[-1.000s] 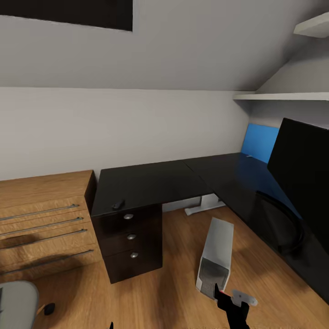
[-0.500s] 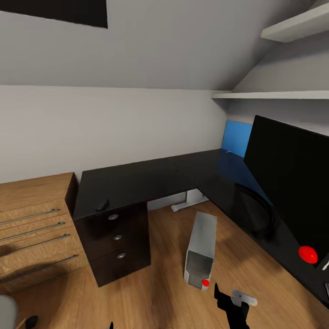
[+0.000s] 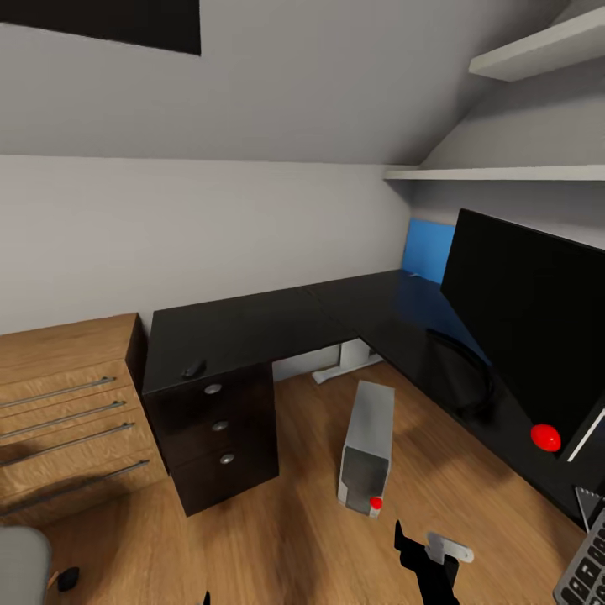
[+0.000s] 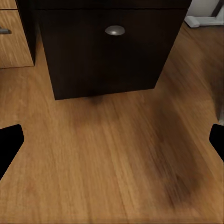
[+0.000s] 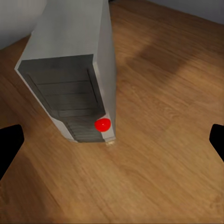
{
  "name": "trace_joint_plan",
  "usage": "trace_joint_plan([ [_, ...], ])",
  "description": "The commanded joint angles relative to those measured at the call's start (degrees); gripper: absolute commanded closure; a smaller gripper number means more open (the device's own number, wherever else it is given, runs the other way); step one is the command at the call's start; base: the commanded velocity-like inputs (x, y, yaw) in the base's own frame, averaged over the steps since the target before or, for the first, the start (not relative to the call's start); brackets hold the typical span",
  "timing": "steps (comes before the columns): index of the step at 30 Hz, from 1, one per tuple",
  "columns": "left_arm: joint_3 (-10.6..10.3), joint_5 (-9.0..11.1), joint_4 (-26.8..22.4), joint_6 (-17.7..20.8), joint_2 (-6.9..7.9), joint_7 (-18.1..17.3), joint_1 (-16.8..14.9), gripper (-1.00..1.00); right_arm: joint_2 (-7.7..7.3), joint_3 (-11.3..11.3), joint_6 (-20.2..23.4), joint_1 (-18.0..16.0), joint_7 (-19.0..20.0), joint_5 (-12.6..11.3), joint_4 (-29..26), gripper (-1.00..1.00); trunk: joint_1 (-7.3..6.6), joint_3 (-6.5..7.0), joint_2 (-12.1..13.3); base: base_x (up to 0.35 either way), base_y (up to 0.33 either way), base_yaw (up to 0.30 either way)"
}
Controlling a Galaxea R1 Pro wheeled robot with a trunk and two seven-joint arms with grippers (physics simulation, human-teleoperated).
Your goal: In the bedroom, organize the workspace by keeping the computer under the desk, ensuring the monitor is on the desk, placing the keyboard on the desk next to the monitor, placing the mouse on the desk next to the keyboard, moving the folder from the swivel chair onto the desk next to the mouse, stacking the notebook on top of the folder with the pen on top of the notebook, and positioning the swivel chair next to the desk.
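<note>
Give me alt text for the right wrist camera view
A light grey computer tower stands on a wooden floor, its darker front panel and small red dot facing the camera. The right gripper hangs open above the floor, its dark fingers at either edge.

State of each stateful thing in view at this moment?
computer: upright on the floor beside the desk.
monitor: standing on the desk.
mouse: on the desk.
desk drawers: closed.
left gripper: open, empty.
right gripper: open, empty.

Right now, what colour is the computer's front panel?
Dark grey with a red dot, clearest in the right wrist view: computer.
</note>
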Motion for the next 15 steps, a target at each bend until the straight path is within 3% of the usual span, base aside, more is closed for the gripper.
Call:
trace_joint_plan([
  [1, 0.3, 0.2, 0.0, -0.1, -0.06, -0.4, 0.0, -1.00, 0.03, -0.1, -0.2, -0.1, -0.1, 0.1, 0.1, -1.00, -0.01, -0.06, 0.0, -0.020, 0.009, -0.005],
  [15, 0.5, 0.4, 0.0, 0.0, -0.18, 0.0, 0.0, -1.00, -0.18, -0.2, -0.2, 0.3, -0.1, 0.1, 0.1, -1.00, -0.01, -0.06, 0.0, -0.005, 0.002, -0.001],
])
